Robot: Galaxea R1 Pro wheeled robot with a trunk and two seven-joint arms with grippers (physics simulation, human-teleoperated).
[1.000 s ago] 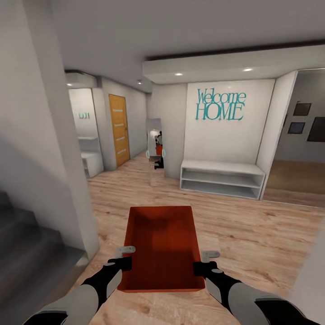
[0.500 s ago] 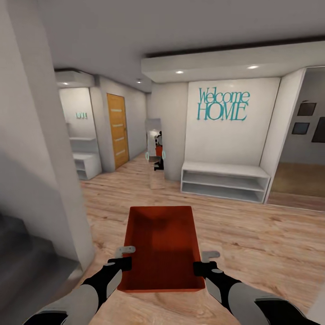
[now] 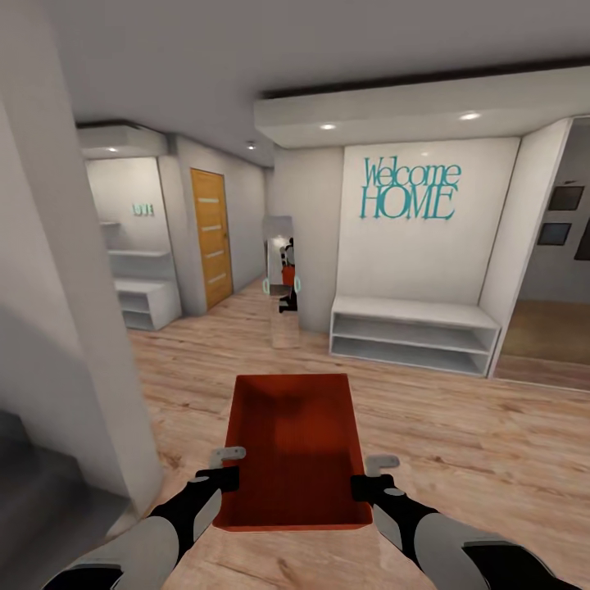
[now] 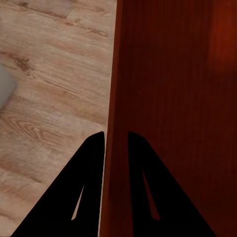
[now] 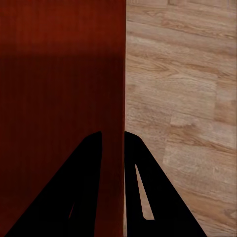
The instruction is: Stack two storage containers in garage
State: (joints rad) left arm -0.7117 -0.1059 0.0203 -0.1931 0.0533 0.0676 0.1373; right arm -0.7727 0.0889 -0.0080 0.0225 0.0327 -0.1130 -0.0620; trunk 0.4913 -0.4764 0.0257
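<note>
The storage container [image 3: 293, 447] hangs in front of me, carried level over the light wood plank floor [image 3: 459, 442], pinched by its two long walls. Going from my left: the grey wall corner [image 3: 74, 328] beside me has slid further toward the edge of the head view over the last second, and the white alcove with shelves [image 3: 139, 287] beyond it has opened up more. The orange door [image 3: 209, 238] has drifted leftward too. My left gripper [image 3: 228, 465] is clenched on the container's left wall; in the left wrist view the two dark fingers [image 4: 89, 182] straddle the rim [image 4: 109, 123], one outside, one inside. The container sits the same way between my arms as it did a second ago, so the grasp is holding.

Past the narrow mirror [image 3: 282, 279], the white bench [image 3: 414, 332] and the "Welcome HOME" lettering [image 3: 410, 190] have moved rightward and grown a little. My right gripper [image 3: 370, 475] is likewise closed on the right wall, fingers [image 5: 148, 187] either side of the edge in the right wrist view.

I judge that the whole picture shifting means my base is rolling forward and turning slightly, not that the room's things moved. I am in the hallway, with the garage not yet in sight, so the carrying leg goes on.
</note>
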